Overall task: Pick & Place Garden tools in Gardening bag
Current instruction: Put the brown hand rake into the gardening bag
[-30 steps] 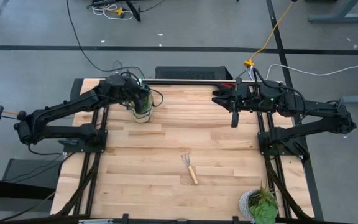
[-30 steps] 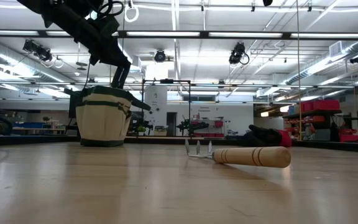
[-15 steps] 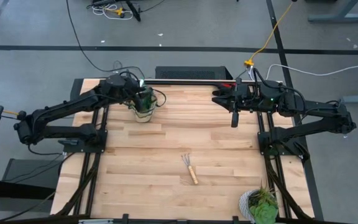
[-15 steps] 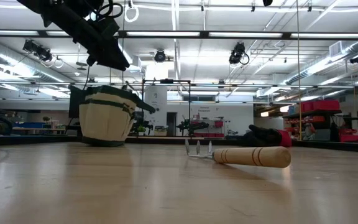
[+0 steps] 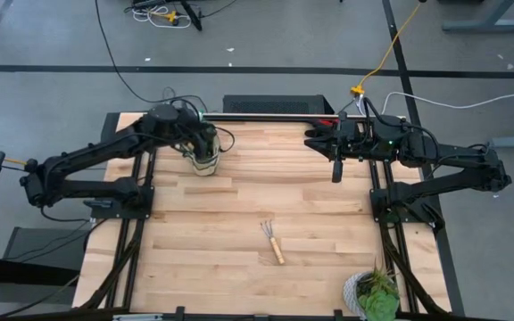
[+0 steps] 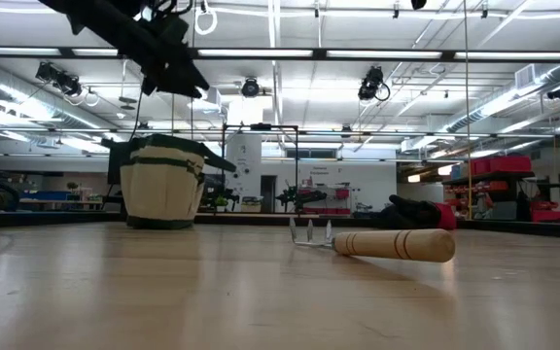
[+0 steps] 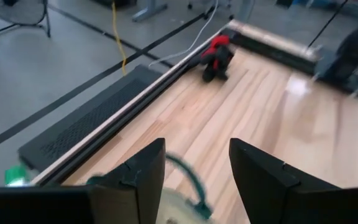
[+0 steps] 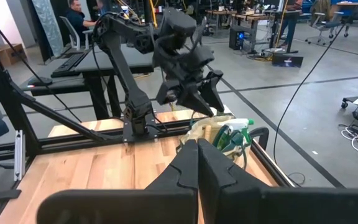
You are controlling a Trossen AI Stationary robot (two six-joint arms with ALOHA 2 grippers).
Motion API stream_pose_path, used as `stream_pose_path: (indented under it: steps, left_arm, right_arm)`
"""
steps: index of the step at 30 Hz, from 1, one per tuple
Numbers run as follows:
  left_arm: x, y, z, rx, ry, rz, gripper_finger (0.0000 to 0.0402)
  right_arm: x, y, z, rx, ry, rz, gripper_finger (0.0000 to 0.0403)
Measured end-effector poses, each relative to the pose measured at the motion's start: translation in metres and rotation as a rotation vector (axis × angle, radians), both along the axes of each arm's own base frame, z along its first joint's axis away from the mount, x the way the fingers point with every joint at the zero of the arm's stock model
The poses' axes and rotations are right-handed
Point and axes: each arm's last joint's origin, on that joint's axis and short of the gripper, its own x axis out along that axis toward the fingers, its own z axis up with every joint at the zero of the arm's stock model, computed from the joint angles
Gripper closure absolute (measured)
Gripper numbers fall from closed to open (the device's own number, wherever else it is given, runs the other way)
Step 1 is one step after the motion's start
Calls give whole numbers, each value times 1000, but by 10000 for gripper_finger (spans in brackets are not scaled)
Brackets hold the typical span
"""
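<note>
Light wood plank table (image 5: 239, 223) on a dark frame, grey floor with black tape lines and cables around it. The low view looks into a big workshop with strip lights, ducting and shelving; a person sits at a desk way back in the right wrist view.

Left gripper (image 6: 178, 73) hangs just above the bag (image 6: 163, 182), fingers spread apart with nothing between them, clear in the left wrist view (image 7: 194, 171). The bag stands upright right below it near the far rail, beige with a dark green rim. Something green and white pokes out of the top (image 8: 234, 132), a spray bottle.

One rake (image 5: 273, 242) lies flat well out from both grippers, toward the near middle of the table. Its long axis runs roughly front to back, tines (image 6: 308, 233) toward the far side, wooden handle toward the near edge.

Right gripper (image 5: 336, 169) hovers across the table from the bag, fingers pressed together and empty (image 8: 197, 165). The gloves (image 7: 216, 56) sit by the far rail close to it, half hidden under the right arm from above.

Potted plant (image 5: 373, 292) is cut off at the near right corner.
</note>
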Motion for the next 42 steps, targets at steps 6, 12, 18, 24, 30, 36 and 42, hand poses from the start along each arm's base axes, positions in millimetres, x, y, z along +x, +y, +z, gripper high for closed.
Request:
stream_pose_path:
  steps: [6, 12, 18, 24, 30, 36, 42]
  left_arm:
    - [5, -7, 24, 21, -70, -45, 216]
    - [12, -20, 35, 51, -93, -126, 227]
    - [17, -31, 35, 46, -95, -180, 234]
    - [20, -41, 36, 47, -98, -230, 242]
    - [25, -54, 37, 48, -116, -298, 251]
    - [31, -74, 42, 49, -173, -432, 263]
    - [33, -86, 42, 56, -176, -491, 271]
  right_arm:
    - [0, 0, 0, 0, 0, 0, 403]
    - [0, 0, 0, -18, 2, 3, 403]
    - [0, 0, 0, -19, 2, 3, 403]
    - [0, 0, 0, -20, 2, 3, 403]
    - [0, 1, 0, -29, 3, 22, 403]
    - [0, 3, 0, -38, 2, 114, 403]
    - [1, 7, 0, -64, 4, 138, 403]
